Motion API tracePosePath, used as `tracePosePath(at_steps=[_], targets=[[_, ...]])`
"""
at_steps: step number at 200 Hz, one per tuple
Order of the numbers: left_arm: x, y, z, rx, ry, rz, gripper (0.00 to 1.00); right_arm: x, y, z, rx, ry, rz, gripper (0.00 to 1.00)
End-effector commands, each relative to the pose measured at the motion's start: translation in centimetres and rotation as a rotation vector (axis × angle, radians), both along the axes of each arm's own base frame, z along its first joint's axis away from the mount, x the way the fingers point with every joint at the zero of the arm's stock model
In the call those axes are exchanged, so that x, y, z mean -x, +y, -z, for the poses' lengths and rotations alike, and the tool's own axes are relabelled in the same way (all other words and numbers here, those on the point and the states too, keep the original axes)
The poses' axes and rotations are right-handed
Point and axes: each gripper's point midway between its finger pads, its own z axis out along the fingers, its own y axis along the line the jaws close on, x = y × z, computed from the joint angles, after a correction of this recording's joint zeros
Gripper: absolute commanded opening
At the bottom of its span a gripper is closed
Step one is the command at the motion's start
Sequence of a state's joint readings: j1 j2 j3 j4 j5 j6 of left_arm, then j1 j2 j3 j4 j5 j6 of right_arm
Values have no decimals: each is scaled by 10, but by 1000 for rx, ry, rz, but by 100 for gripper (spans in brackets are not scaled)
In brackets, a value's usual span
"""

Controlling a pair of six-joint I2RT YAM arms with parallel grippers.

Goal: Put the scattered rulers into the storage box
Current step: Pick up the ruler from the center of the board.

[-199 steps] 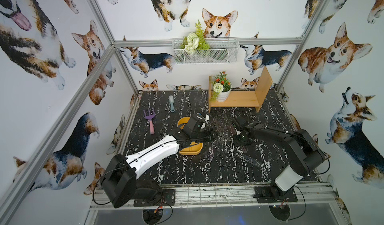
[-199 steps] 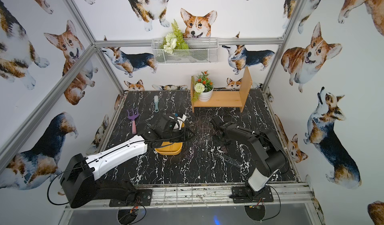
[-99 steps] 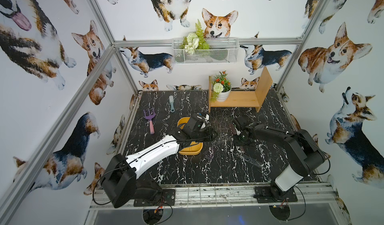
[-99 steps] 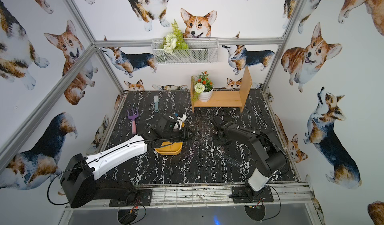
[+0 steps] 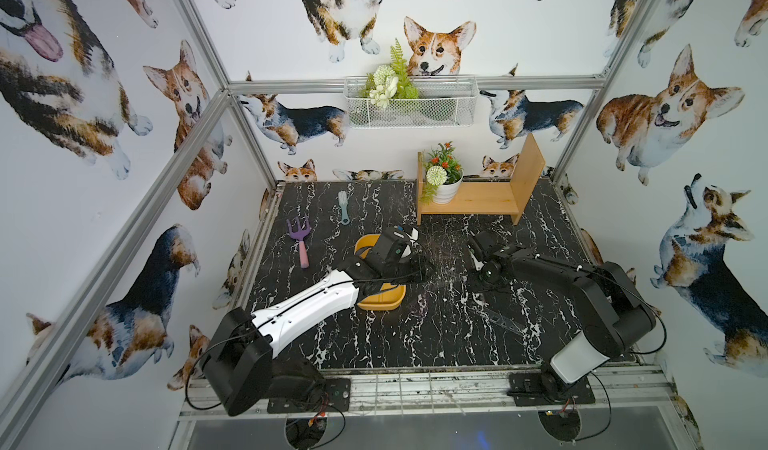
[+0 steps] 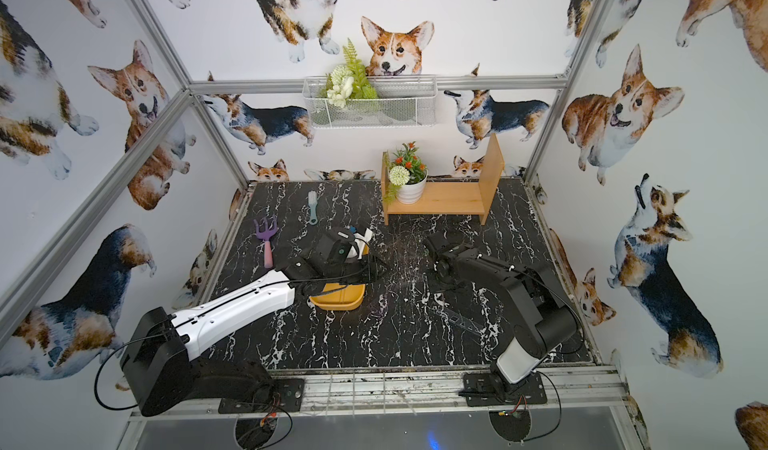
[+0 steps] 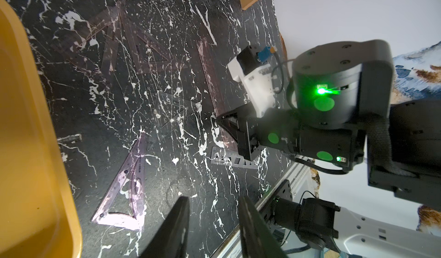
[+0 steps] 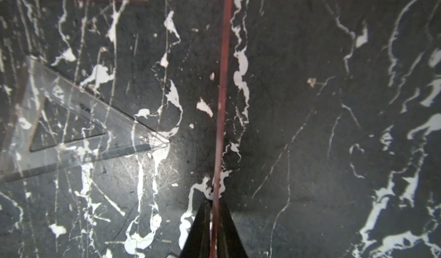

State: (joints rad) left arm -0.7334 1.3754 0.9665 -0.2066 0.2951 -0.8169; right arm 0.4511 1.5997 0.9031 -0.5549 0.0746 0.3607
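Note:
The storage box [image 5: 380, 298] [image 6: 337, 299] [image 7: 23, 125] is a shallow yellow tray, partly under my left arm. My left gripper [image 7: 212, 211] [image 5: 422, 267] hangs open beside the tray, nothing between its fingers. Several clear rulers lie on the black marble: a purple set square [image 7: 124, 187], a clear set square [image 7: 171, 109] [image 8: 78, 125], and a toothed strip [image 7: 229, 159] [image 5: 505, 321]. My right gripper [image 8: 216, 202] [image 7: 222, 123] [image 5: 473, 250] is shut on the end of a reddish straight ruler [image 8: 223, 78] [image 7: 210, 73], seen edge-on between the fingers.
At the back left lie a purple toy fork [image 5: 300, 240] and a pale blue brush [image 5: 343, 206]. The wooden shelf [image 5: 478, 200] with a flower pot [image 5: 444, 186] stands at the back. On the wall above it hangs a wire basket [image 5: 409, 102]. More faint set squares [image 7: 148, 47] lie near the shelf.
My right gripper's jaws have closed onto the reddish straight ruler. Both arms have stayed nearly in place, and the left gripper is as open as before.

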Motion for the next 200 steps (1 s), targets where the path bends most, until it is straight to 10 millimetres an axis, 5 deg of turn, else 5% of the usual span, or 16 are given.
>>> tracePosePath(at_steps=[1, 25, 116, 200], targets=[[-3, -3, -6, 19, -18, 2, 40, 2, -2, -5, 11, 2, 1, 9], [-3, -3, -7, 18, -21, 0, 40, 1, -3, -10, 12, -7, 2, 0], [-8, -2, -19, 2, -59, 3, 42, -4, 5, -43, -49, -66, -3, 0], [-18, 10, -32, 7, -94, -16, 44, -11, 41, -106, -321, -218, -31, 0]])
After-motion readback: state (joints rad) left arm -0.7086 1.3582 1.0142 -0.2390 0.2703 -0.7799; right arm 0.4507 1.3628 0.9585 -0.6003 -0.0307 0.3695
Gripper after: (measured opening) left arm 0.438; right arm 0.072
